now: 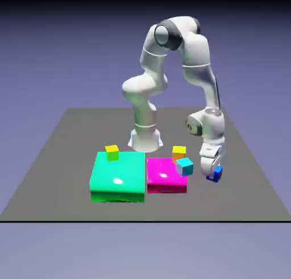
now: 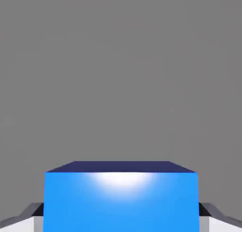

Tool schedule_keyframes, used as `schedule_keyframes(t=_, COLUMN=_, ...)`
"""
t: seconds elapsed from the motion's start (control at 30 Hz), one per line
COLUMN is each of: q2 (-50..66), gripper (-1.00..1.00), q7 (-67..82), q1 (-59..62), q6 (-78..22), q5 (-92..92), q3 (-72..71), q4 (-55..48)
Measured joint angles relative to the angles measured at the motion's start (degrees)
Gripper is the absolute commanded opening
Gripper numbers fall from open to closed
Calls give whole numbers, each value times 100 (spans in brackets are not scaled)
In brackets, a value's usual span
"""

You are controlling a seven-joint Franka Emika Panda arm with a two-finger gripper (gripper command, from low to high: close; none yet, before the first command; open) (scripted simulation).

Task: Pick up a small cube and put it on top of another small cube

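Tool (image 2: 121,221): closed onto blue cube (image 1: 215,174), one fingertip against each side | Blue cube: at worktop (image 1: 238,201), exterior view's right of magenta block (image 1: 166,175) | Orange-sided cube (image 1: 179,154): yellow top, near magenta block

Bright white glare across the blue cube's (image 2: 121,202) near face
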State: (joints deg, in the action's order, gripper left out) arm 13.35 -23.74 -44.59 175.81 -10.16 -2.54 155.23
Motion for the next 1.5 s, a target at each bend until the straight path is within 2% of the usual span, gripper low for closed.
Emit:
schedule_keyframes(t=0.17, q2=-672, gripper=-100, q7=-128, q1=-156, q6=-485, q5=131, q3=189, q4=191)
schedule_keyframes(t=0.93, q2=-5448, gripper=-100, q7=5357, q1=721, q6=-4331, q5=1329, q3=1714, q4=1588)
schedule_keyframes(t=1.0, q2=-5494, gripper=-100, q7=5410, q1=729, q6=-4368, q5=1340, q3=1728, q4=1601)
schedule_keyframes(t=1.23, q2=-4130, gripper=-100, q7=5611, q1=410, q6=-2626, q5=1142, q3=1975, q4=1976)
schedule_keyframes(t=1.27, q2=-4113, gripper=100, q7=5614, q1=406, q6=-2604, q5=1139, q3=1978, q4=1981)
schedule_keyframes(t=1.33, q2=-4113, gripper=100, q7=5613, q1=406, q6=-2598, q5=1141, q3=1978, q4=1981)
schedule_keyframes(t=1.5, q2=-5087, gripper=100, q7=5467, q1=634, q6=-3842, q5=1285, q3=1802, q4=1713)
